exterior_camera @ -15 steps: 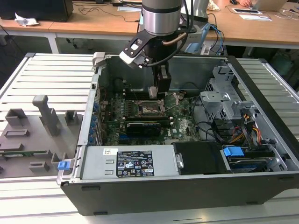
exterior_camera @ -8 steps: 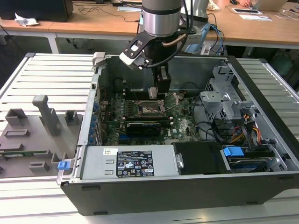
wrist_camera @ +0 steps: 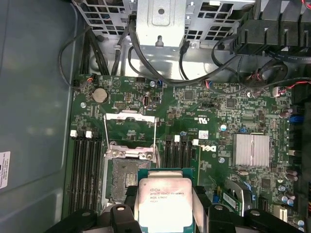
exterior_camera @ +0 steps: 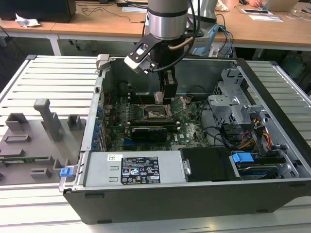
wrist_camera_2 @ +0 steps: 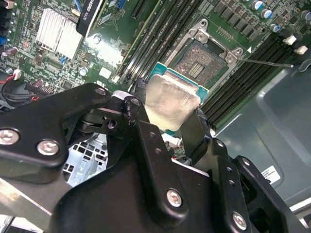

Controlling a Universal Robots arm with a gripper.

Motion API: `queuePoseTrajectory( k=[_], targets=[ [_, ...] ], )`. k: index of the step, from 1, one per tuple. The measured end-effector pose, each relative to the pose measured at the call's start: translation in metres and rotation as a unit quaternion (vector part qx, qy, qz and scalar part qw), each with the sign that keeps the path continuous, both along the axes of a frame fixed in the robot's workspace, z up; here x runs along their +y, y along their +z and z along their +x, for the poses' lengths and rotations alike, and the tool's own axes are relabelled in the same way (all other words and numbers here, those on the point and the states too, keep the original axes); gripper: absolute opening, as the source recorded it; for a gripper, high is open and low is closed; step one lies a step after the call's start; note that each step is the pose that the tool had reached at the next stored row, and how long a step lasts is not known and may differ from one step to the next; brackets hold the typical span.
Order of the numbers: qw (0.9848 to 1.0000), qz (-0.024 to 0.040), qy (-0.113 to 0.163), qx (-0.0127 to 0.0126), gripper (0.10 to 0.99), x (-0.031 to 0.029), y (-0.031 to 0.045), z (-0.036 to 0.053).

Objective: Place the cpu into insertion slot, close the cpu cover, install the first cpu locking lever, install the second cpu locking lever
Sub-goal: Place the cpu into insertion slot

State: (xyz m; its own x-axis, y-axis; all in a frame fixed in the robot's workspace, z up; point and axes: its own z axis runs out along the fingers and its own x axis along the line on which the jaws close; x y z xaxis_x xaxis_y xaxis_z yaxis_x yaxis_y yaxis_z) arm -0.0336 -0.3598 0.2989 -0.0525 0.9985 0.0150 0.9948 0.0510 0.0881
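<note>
My gripper point(exterior_camera: 161, 97) is shut on the cpu point(wrist_camera: 164, 200), a flat square chip with a silvery top and a green edge, one black finger point(wrist_camera: 127, 195) on each of two opposite sides. In the second wrist view the gripper point(wrist_camera_2: 169, 110) holds the cpu point(wrist_camera_2: 171, 101) in the air above the green motherboard. The insertion slot point(wrist_camera: 122, 177) is bare, its dark pin field showing, and the cpu hangs close beside it, partly over one edge. The cpu cover point(wrist_camera: 130, 115) stands swung up and open. A thin locking lever point(wrist_camera_2: 268, 62) sticks out from the insertion slot point(wrist_camera_2: 200, 60).
The open computer case point(exterior_camera: 272, 102) walls in the motherboard. Long black memory slots point(wrist_camera: 85, 170) flank the socket. A black expansion card point(exterior_camera: 148, 131), a finned heatsink point(wrist_camera: 250, 149), a metal drive cage point(exterior_camera: 232, 104) with cables and a power supply point(exterior_camera: 138, 170) are nearby. Grey fixtures point(exterior_camera: 34, 136) lie outside.
</note>
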Motion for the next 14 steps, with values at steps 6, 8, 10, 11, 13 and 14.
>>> queuePoseTrajectory(
  k=[6,8,10,11,13,14],
  targets=[
    [1.0,0.0,0.0,0.0,0.529,0.0,-0.003,0.0],
    [1.0,0.0,0.0,0.0,0.529,0.0,-0.0038,0.0],
    [1.0,-0.0001,0.0,0.0,0.529,0.0,-0.0046,0.0],
    [1.0,0.0,0.0,0.0,0.529,0.0,-0.0051,0.0],
    [1.0,-0.0001,0.0,0.0,0.529,0.0,-0.0062,0.0],
    [1.0,0.0,0.0,0.0,0.529,0.0,-0.0066,0.0]
  ],
)
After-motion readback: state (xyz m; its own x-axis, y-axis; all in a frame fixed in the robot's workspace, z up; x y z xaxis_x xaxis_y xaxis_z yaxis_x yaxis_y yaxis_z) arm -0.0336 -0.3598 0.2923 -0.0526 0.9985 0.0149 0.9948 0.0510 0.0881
